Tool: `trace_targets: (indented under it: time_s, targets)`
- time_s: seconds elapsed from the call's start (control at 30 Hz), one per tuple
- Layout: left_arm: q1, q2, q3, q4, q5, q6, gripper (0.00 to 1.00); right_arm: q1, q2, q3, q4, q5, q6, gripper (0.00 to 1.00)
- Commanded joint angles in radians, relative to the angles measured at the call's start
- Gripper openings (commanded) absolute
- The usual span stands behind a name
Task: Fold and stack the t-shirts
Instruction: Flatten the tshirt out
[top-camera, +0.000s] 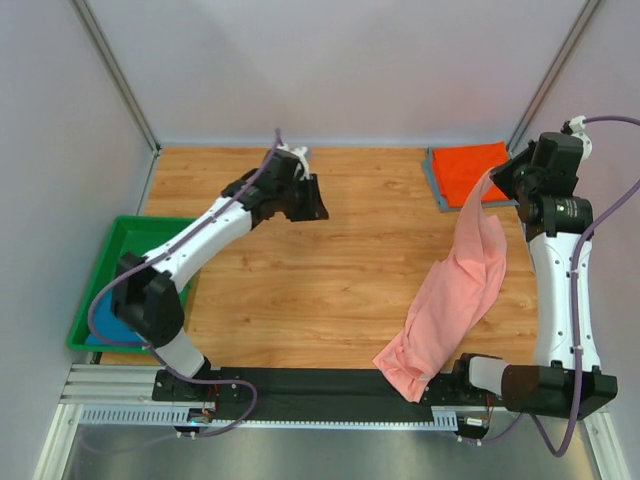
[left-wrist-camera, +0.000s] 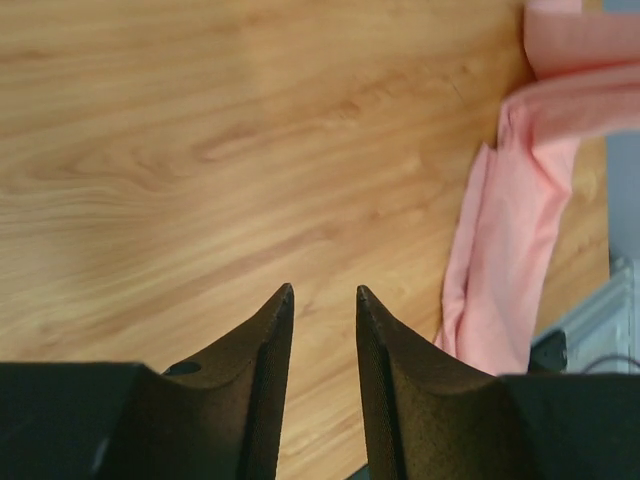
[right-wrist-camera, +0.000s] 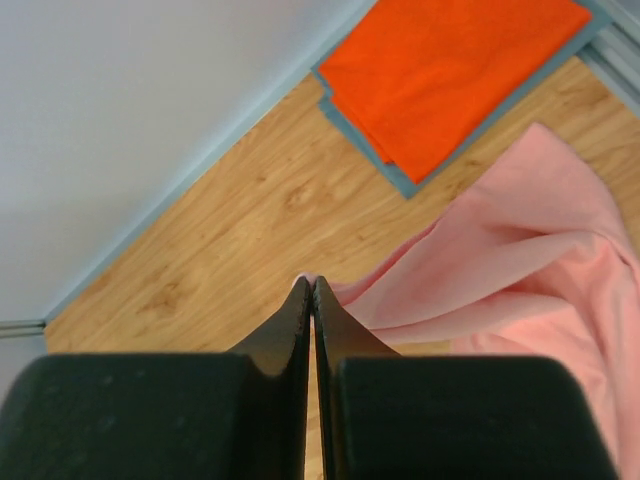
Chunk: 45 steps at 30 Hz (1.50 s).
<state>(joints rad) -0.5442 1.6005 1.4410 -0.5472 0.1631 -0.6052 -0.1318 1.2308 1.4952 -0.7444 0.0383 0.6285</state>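
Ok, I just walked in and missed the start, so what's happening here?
The right gripper is pinching a pink t-shirt by one edge, lifted so it drapes toward the near edge. The left gripper hangs open and empty above the table. An orange shirt lies folded on a grey one in the far right corner.

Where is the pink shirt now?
In the top view, the salmon-pink cloth t-shirt hangs at right from the right end effector, beside the folded orange-red t-shirt.
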Motion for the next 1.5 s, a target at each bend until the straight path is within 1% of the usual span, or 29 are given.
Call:
trace_targets:
  time_s: [0.0, 0.03, 0.07, 0.1, 0.13, 0.3, 0.33, 0.4, 0.43, 0.53, 0.73, 0.87, 1.03, 1.13, 1.33, 1.47]
  targets:
    - [-0.069, 0.11, 0.071, 0.168, 0.188, 0.011, 0.39, 0.0, -0.074, -0.021, -0.019, 0.129, -0.029, 0.0]
    - [-0.103, 0.187, 0.097, 0.206, 0.209, 0.027, 0.39, 0.0, -0.086, -0.029, -0.036, 0.156, -0.029, 0.0]
    - [-0.121, 0.228, 0.126, 0.217, 0.251, 0.041, 0.39, 0.0, -0.091, -0.033, -0.047, 0.169, -0.029, 0.0]
    - [-0.16, 0.271, 0.2, 0.217, 0.256, 0.062, 0.39, 0.0, -0.099, -0.055, -0.068, 0.178, -0.026, 0.0]
    - [-0.18, 0.345, 0.235, 0.222, 0.271, 0.071, 0.38, 0.0, -0.114, -0.067, -0.076, 0.184, -0.023, 0.0]
    - [-0.308, 0.536, 0.447, 0.237, 0.263, 0.108, 0.38, 0.001, -0.172, -0.145, -0.09, 0.157, 0.003, 0.0]
    - [-0.322, 0.599, 0.475, 0.237, 0.269, 0.114, 0.38, 0.001, -0.185, -0.162, -0.09, 0.146, 0.005, 0.0]
    - [-0.356, 0.657, 0.551, 0.225, 0.279, 0.134, 0.38, 0.001, -0.198, -0.176, -0.092, 0.14, 0.013, 0.0]
    - [-0.365, 0.706, 0.57, 0.225, 0.279, 0.14, 0.38, 0.001, -0.209, -0.184, -0.092, 0.134, 0.014, 0.0]
    - [-0.384, 0.771, 0.595, 0.28, 0.297, 0.125, 0.38, 0.001, -0.234, -0.21, -0.098, 0.124, 0.016, 0.0]
    - [-0.396, 0.886, 0.665, 0.322, 0.26, 0.094, 0.39, 0.001, -0.286, -0.286, -0.096, 0.114, 0.017, 0.0]
    - [-0.401, 0.952, 0.726, 0.355, 0.27, 0.053, 0.39, 0.001, -0.31, -0.305, -0.111, 0.117, 0.013, 0.0]
    - [-0.402, 0.981, 0.73, 0.397, 0.231, 0.042, 0.4, 0.001, -0.336, -0.311, -0.122, 0.123, 0.005, 0.0]
    - [-0.402, 0.993, 0.733, 0.417, 0.234, 0.048, 0.41, 0.001, -0.347, -0.322, -0.124, 0.126, 0.004, 0.0]
    - [-0.407, 1.006, 0.737, 0.421, 0.243, 0.048, 0.41, 0.001, -0.344, -0.316, -0.119, 0.129, 0.005, 0.0]
    - [-0.411, 1.029, 0.768, 0.418, 0.233, 0.059, 0.41, 0.001, -0.341, -0.306, -0.113, 0.123, 0.01, 0.0]
